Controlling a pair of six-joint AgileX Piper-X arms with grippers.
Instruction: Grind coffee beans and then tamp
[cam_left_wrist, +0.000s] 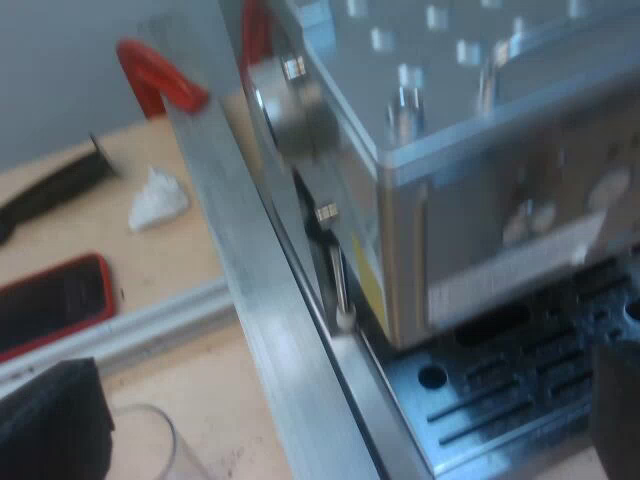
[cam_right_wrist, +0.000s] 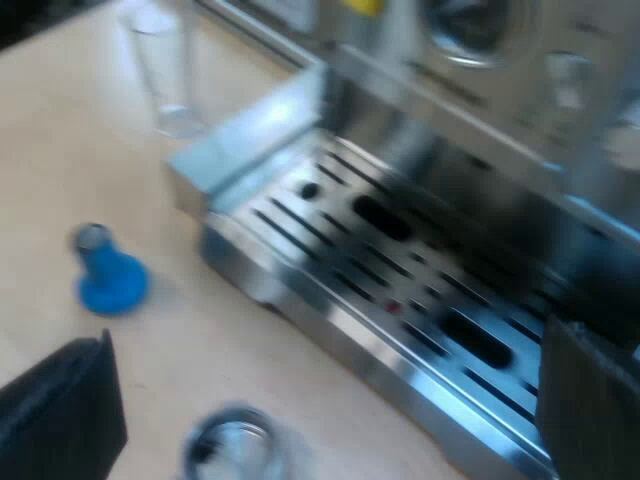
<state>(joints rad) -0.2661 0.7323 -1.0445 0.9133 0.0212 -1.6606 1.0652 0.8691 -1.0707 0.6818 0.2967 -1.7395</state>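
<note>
Blue tamper (cam_right_wrist: 110, 278) stands on the desk (cam_right_wrist: 230, 350), out from the machine (cam_right_wrist: 500, 90) and clear of its tray (cam_right_wrist: 330, 300). Its broad foot is down and a narrower neck with a grey end points up. I judge it small, stiff and fairly dense for its size, with a smooth skin that could slip; nothing about it looks fragile. The neck is where I would take it, closing from either side just above the foot and coming down from above so it does not tip.

A glass (cam_right_wrist: 165, 75) stands nearer the machine, by the tray's corner, well apart from the tamper. That one is fragile and I would keep my wrist off it.

My right hand (cam_right_wrist: 330, 410) is spread wide and holds nothing, over the desk at the machine's front. My left hand (cam_left_wrist: 340, 420) is likewise wide open and empty, at the machine's side by a metal bar (cam_left_wrist: 250, 300). Beyond that bar, away from the machine, lie a red-cased phone (cam_left_wrist: 50, 305) and a white tissue (cam_left_wrist: 158, 198).
</note>
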